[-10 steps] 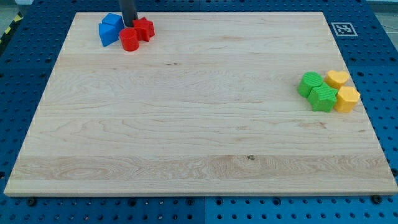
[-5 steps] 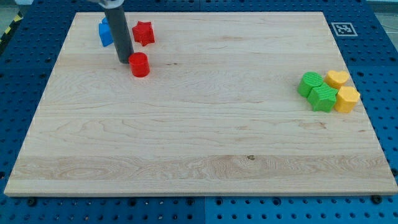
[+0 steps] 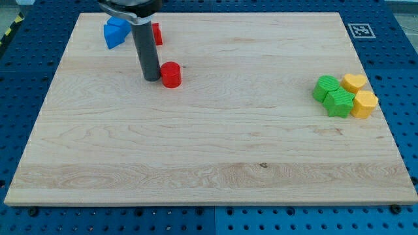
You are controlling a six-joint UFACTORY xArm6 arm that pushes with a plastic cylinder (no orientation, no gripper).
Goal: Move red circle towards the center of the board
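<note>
The red circle lies on the wooden board, left of and above the board's middle. My tip rests on the board right against the circle's left side. The dark rod rises from there toward the view's top. A red star block sits near the top left and is partly hidden behind the rod.
A blue block pair lies at the top left corner. At the view's right sit two green blocks touching two yellow blocks. A printed marker tag is at the board's top right corner.
The red circle has slid down and to the right, away from the blue and red star blocks. My tip has followed it, staying at its left side.
</note>
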